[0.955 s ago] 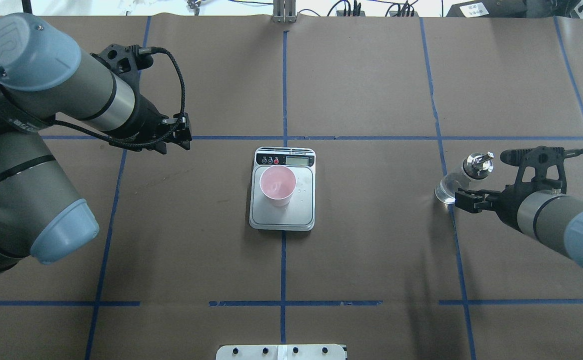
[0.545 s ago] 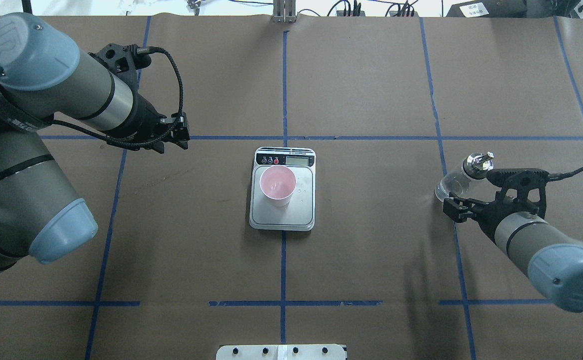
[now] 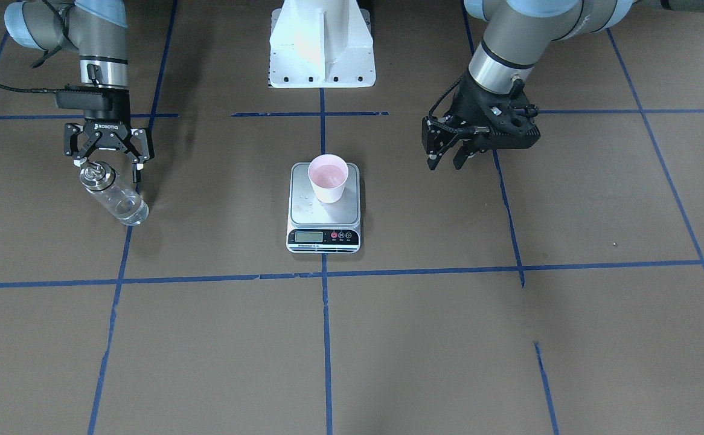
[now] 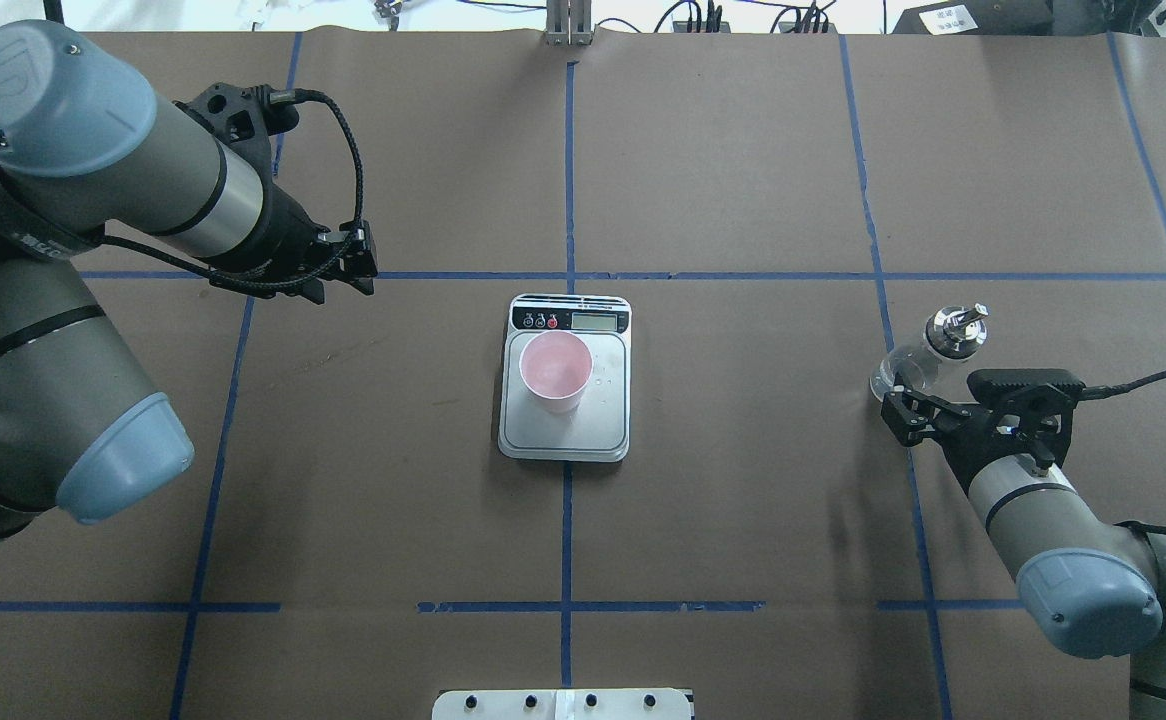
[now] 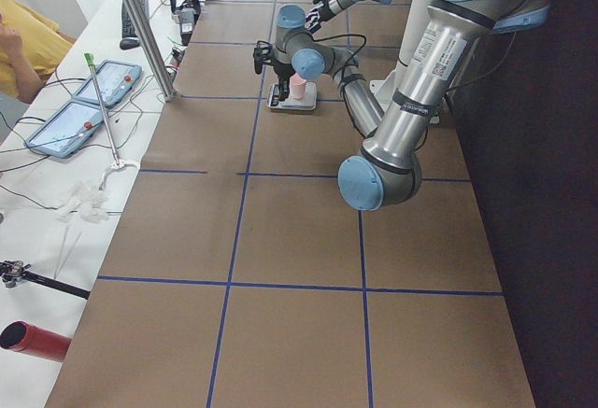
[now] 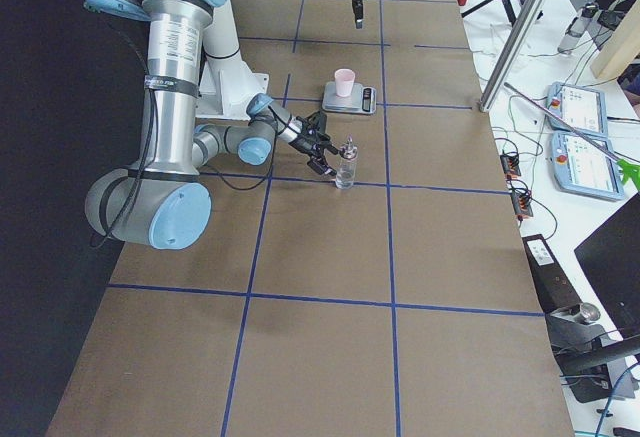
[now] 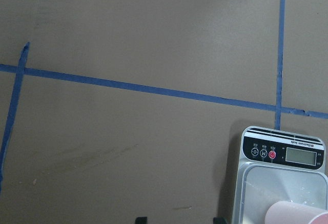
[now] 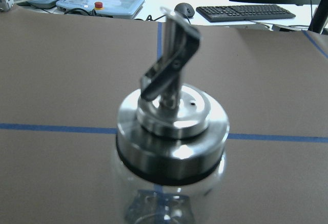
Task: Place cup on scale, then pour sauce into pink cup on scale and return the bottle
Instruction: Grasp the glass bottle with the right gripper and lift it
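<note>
The pink cup (image 4: pixel 554 370) stands upright on the scale (image 4: pixel 608 412) at the table's middle, toward the platform's left side; it also shows in the front view (image 3: pixel 328 177). The clear bottle (image 4: pixel 918 362) with a silver spout cap stands at the right, free on the table. My right gripper (image 4: pixel 911 405) is open just on the robot's side of the bottle, fingers spread to either side of its neck (image 3: pixel 107 168). The right wrist view shows the cap (image 8: pixel 171 131) close and centred. My left gripper (image 4: pixel 363 265) is open and empty, left of and beyond the scale.
Blue tape lines cross the brown table cover. The white robot base (image 3: pixel 322 48) sits at the robot's edge of the table. A metal post (image 6: pixel 520 27) and tablets (image 6: pixel 580 107) stand beyond the far edge.
My right arm has swung its elbow toward the robot's side, so the gripper now faces the bottle from that side. The bottle has not moved. The left arm has barely shifted.
</note>
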`<state>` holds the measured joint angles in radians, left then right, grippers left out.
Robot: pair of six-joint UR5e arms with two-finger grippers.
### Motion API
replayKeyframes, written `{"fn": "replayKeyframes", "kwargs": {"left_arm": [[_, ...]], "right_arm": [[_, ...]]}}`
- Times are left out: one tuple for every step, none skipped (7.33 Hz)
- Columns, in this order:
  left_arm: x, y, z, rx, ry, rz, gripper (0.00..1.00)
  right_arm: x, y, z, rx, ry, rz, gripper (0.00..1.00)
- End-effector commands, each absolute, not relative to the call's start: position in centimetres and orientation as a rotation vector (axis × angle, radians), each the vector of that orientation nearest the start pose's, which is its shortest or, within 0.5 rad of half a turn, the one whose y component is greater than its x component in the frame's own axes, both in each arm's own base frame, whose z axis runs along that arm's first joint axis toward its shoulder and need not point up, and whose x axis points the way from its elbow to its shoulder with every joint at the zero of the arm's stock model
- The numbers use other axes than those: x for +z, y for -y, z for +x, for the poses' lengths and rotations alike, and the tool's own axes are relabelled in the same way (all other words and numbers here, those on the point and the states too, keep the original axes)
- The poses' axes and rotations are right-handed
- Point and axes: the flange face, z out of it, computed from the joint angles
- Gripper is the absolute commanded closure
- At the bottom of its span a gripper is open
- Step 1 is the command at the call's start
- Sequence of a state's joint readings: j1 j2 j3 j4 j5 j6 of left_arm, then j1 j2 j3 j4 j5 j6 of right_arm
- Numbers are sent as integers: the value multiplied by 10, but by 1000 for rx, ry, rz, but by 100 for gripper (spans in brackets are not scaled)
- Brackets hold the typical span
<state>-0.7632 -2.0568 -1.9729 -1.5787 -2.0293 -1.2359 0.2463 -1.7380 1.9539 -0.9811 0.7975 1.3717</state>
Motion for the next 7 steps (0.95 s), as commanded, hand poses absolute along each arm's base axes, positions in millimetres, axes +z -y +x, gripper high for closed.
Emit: {"fn": "replayKeyframes", "kwargs": {"left_arm": [[212,464,355,-191,-972,94,46],[212,464,355,-191,-972,94,46],[212,464,354,-191,-973,95,46],[211,462,353,-191,-973,95,46],[211,462,352,-194,-965,89,45],[210,462,352,-193,-967,91,45],[209,461,351,-193,-967,91,45]], "right_arm": [[473,299,-381,373,570,967,0],[478,299,-381,375,559,979,0],[475,300,-387,385,571,979,0],[472,300,-389,389,578,977,0],[473,300,-390,384,573,978,0],[475,300,-391,380,572,976,0],[475,301,-392,380,572,976,0]]}}
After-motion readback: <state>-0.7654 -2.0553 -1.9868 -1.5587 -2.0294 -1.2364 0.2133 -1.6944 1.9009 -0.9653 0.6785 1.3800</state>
